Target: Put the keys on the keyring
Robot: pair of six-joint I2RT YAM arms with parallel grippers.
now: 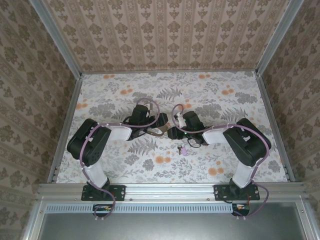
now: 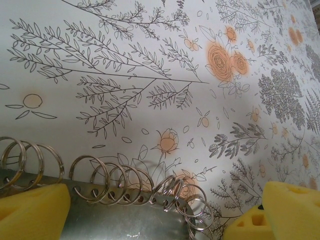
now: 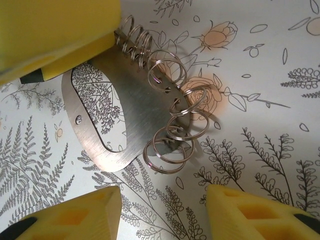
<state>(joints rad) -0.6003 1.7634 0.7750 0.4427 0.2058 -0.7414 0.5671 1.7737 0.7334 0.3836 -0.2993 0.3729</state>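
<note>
The keyring point(image 1: 156, 132) is a flat brushed-metal oval plate point(image 3: 140, 115) with a hollow middle and several split rings point(image 3: 170, 135) threaded along one edge. It lies flat on the table between the two arms. My left gripper point(image 2: 165, 200) is open and low over it, and the plate point(image 2: 125, 220) lies between its yellow fingers point(image 2: 30, 210), apart from the right one. My right gripper point(image 3: 164, 192) is open, with its fingertips just short of the plate's rounded end and only table between them. The key point(image 1: 182, 149), small with a pinkish-purple head, lies on the table near the right arm.
The floral table cover point(image 1: 165, 95) stretches behind the arms. Patterned walls and metal rails point(image 1: 67, 125) close in the sides and back. In the right wrist view, a yellow finger of the left gripper point(image 3: 55, 30) covers the plate's far end.
</note>
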